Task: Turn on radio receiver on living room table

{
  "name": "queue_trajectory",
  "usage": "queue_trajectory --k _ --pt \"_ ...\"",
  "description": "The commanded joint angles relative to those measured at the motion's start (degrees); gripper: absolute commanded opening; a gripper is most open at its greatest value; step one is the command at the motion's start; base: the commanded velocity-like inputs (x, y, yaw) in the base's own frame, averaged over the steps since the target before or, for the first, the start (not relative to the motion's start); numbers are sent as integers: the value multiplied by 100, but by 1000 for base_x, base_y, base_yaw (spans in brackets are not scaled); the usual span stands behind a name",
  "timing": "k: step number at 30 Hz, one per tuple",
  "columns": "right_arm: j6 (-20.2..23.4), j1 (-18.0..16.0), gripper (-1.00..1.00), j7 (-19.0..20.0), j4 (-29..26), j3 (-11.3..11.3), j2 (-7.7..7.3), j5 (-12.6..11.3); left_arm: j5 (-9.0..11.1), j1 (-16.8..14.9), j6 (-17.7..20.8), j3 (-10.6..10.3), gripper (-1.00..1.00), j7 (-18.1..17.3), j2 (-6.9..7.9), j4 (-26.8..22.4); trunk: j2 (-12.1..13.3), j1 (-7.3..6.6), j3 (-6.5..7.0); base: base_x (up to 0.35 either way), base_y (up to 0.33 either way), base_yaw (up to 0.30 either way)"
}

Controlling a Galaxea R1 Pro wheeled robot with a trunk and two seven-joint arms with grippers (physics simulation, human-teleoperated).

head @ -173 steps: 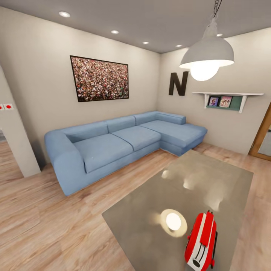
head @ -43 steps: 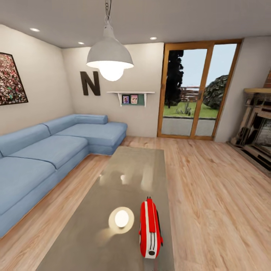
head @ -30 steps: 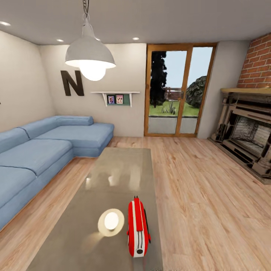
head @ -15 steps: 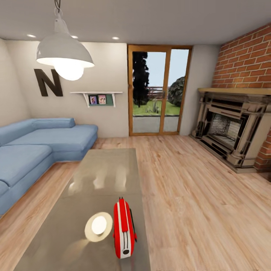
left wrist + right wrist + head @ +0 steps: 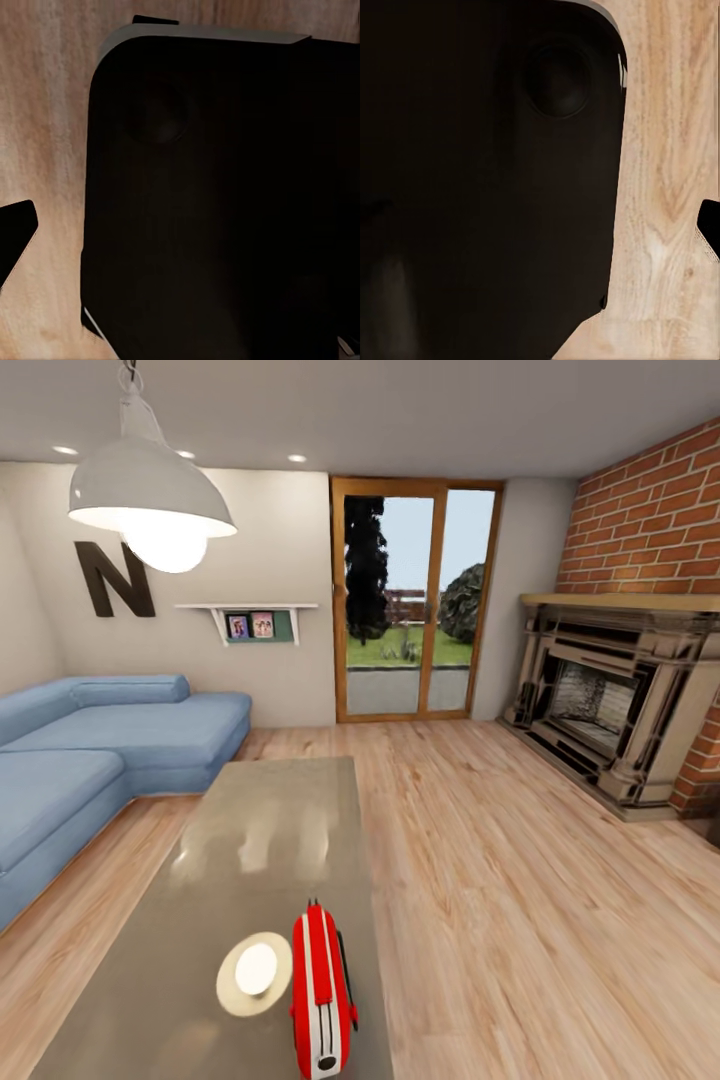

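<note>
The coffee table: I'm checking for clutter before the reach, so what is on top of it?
On the table stands the red radio receiver, near its close end; the round cream disc beside it is the lamp's reflection. The tabletop around the radio is visible.

The red radio (image 5: 322, 1000) with its white band stands upright at the near end of the glossy grey table (image 5: 275, 830).

A light wood plank floor (image 5: 520, 860) runs to wood-framed glass doors (image 5: 415, 600). A blue sofa (image 5: 90, 750) faces a brick fireplace (image 5: 610, 700); a lit pendant lamp (image 5: 150, 510) hangs near a shelf (image 5: 250, 622) holding what may be framed photos.
</note>
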Motion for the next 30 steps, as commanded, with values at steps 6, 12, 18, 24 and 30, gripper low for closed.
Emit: queue_trajectory --k 6,12,18,24,30 --pt "0 0 100 0 0 0 0 -3 7 0 -14 0 100 5 -6 0 0 0 0 80 0 0" --pt "-4 0 100 0 0 0 0 -4 7 0 -15 0 100 5 -8 0 0 0 0 0 0 0" --pt "0 0 100 0 0 0 0 -7 7 0 -10 0 100 5 -8 0 0 0 0 0 0 0" --pt "0 0 100 0 -2 0 0 -9 7 0 -13 0 100 4 -8 0 0 0 0 0 5 0" --pt "0 0 100 0 0 0 0 -7 7 0 -8 0 100 5 -8 0 0 0 0 0 203 0"
